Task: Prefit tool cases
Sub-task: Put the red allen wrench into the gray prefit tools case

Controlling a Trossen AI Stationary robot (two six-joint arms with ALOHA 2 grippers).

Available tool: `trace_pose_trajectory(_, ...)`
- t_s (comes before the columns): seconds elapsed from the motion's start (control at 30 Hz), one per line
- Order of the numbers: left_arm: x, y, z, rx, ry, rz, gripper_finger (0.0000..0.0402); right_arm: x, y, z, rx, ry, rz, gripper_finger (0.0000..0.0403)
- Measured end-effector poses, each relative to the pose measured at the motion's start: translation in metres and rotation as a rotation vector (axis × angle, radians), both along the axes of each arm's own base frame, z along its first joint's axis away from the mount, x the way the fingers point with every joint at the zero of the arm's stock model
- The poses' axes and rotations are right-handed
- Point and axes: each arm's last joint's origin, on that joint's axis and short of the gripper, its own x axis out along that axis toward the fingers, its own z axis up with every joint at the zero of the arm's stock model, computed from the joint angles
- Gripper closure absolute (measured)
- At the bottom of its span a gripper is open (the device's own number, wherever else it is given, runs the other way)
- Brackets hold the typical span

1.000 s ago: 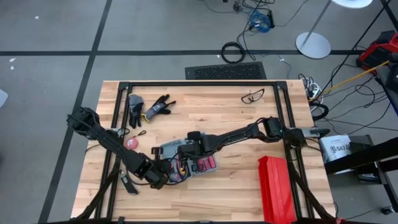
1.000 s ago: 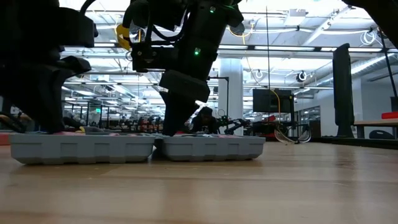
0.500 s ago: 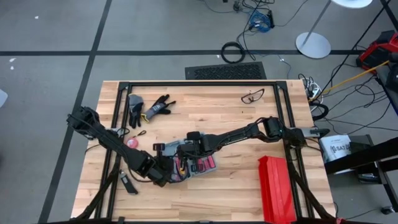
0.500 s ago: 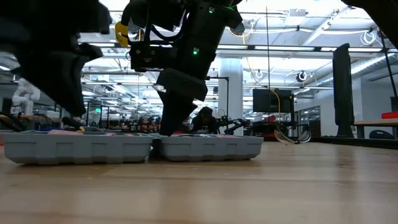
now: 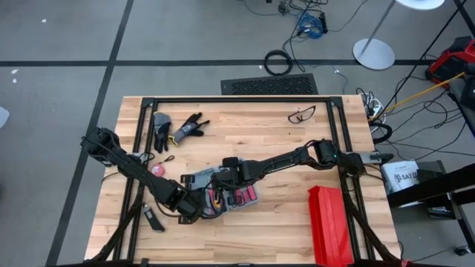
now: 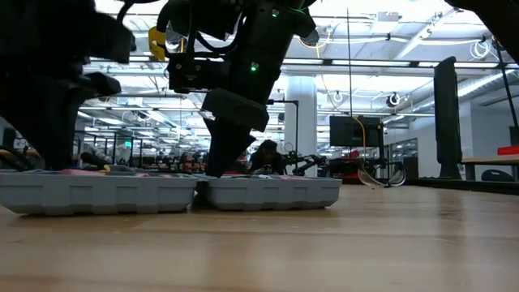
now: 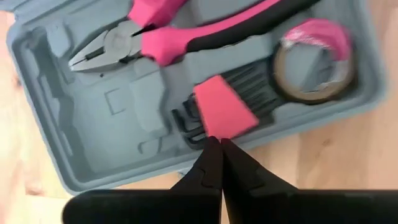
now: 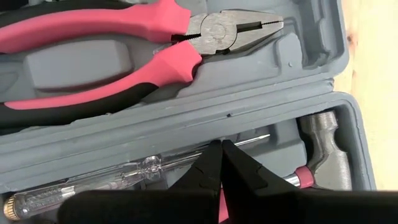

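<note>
The left gripper [image 7: 221,144], fingers pressed together and holding nothing, hangs over the near half of the open tool case [image 5: 223,190] lying mid-table, its tips just beside a pink holder of hex keys [image 7: 225,107] (pliers [image 7: 140,38] and a tape roll [image 7: 311,65] sit in slots nearby). Farther back, the right gripper [image 8: 221,149], likewise pinched empty, hovers above a clear-handled screwdriver [image 8: 118,177].

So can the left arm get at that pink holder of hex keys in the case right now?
Probably yes: the left gripper, shut, hangs right at the pink holder in the tool case, nothing between them.
</note>
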Motion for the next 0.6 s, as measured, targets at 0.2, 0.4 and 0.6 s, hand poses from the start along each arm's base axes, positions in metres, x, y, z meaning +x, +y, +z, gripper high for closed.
trace_pose_trajectory(0.2, 0.003, 0.008, -0.011, -0.002, 0.033, 0.019, 0.0401, 0.000, 0.000, 0.000, 0.000, -0.002, 0.000, 0.0403)
trace_pose_trajectory(0.4, 0.010, 0.008, -0.023, 0.034, 0.040, -0.002, 0.0402, 0.000, 0.000, 0.000, -0.003, -0.003, 0.000, 0.0403)
trace_pose_trajectory(0.6, 0.014, 0.011, -0.020, 0.050, 0.000, -0.012, 0.0402, 0.000, 0.000, 0.000, -0.002, -0.001, 0.001, 0.0403)
